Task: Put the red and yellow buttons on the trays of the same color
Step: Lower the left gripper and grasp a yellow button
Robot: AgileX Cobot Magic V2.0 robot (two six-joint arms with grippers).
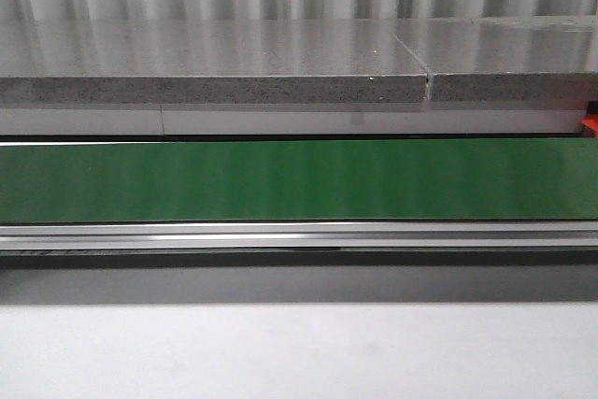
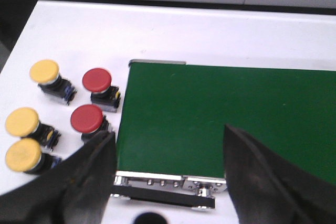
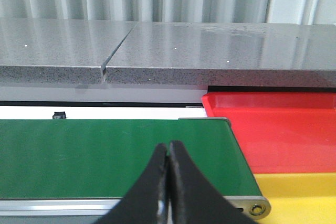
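A: Status check. In the left wrist view the left end effector (image 2: 168, 174) is spread wide and holds nothing; its dark fingers (image 2: 92, 177) frame the lower part of the frame over the near end of the green belt (image 2: 226, 114). In the right wrist view the right end effector (image 3: 169, 182) is pinched closed, tips touching, nothing between them.

B: Buttons?

A: Five, all at the left of the left wrist view, standing on the white bench (image 2: 173, 30) just beside the belt's end. Three yellow buttons (image 2: 44, 72) (image 2: 22, 121) (image 2: 23, 155) in the outer column, two red buttons (image 2: 97, 80) (image 2: 86, 118) nearer the belt. None is on a tray.

B: Trays?

A: Right wrist view, right side: red tray (image 3: 278, 129) above, yellow tray (image 3: 299, 195) at lower right, both just past the belt's other end. The front view shows belt, grey stone slab (image 1: 215, 63) and a corner of the red tray at the right edge.

B: So the step in hand looks like the first pick.

A: My judgement too. Lower red button sits closest to the left finger. Advice: centre over one domed cap, close on the black body beneath, since the cap is smooth, rounded and glossy. Neighbours stand near; keep the fingers clear of them.

B: Surfaces?

A: Belt matte, aluminium-edged; trays glossy plastic with raised rims.
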